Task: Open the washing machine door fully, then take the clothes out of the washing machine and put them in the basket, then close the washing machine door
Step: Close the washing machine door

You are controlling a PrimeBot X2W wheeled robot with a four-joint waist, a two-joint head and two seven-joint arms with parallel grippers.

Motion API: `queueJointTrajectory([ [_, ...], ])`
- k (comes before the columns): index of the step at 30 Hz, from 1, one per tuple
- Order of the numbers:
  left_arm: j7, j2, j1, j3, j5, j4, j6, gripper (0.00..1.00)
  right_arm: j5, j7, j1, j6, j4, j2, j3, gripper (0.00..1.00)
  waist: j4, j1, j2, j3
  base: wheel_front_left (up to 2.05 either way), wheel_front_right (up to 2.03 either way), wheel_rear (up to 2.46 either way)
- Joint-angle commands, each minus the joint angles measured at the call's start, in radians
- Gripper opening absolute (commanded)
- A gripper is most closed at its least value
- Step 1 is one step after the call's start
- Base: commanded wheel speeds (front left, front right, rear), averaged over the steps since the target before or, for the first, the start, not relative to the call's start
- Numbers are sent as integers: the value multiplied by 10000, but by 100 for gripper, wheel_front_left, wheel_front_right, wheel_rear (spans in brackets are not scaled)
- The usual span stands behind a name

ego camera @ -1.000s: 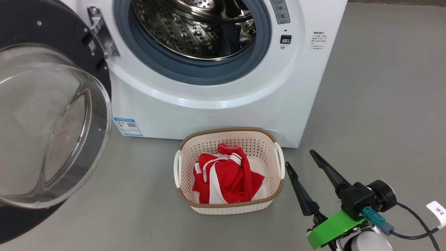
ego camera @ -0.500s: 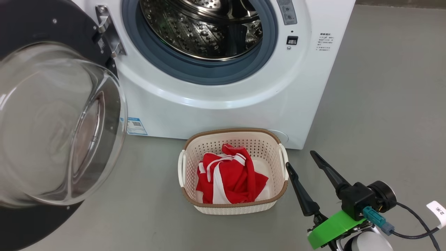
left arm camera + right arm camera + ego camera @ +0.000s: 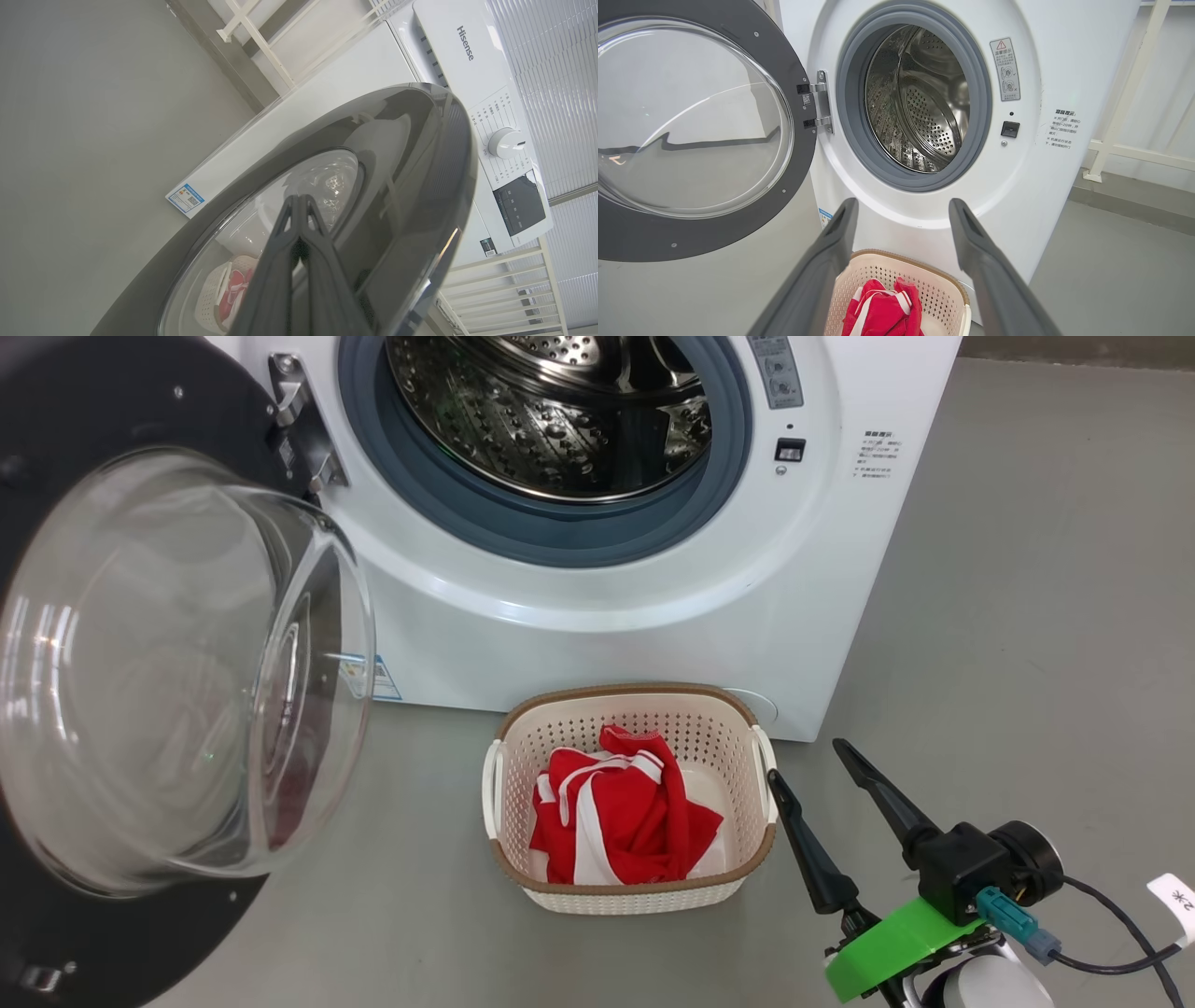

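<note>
Left wrist view reads "Hisense" on the washing machine (image 3: 355, 88); left jaws pressed together, right jaws wide.

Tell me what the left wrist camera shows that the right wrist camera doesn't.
Left wrist view's own: the control dial, the Hisense name, and the shut left claw in front of the glossy outer face of the washing machine door.
Right wrist view's own: the steel drum, the grey gasket, the door hinge, and the open right claw.
Shared: the washing machine, its blue label, and the basket holding the red clothes.
</note>
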Motion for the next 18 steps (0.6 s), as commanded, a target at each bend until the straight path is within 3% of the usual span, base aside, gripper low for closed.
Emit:
queueJointTrajectory([
  [1, 177, 386, 149, 8, -139, -396, -67, 0, 114, -61, -229, 63, -239, 28, 142, 100, 3, 0, -1, -7, 0, 0, 0],
  [18, 289, -173, 1007, -620, -1039, -2062, -67, 0, 277, -61, -101, 63, -304, 28, 82, 100, -241, 0, -1, -132, 0, 0, 0],
])
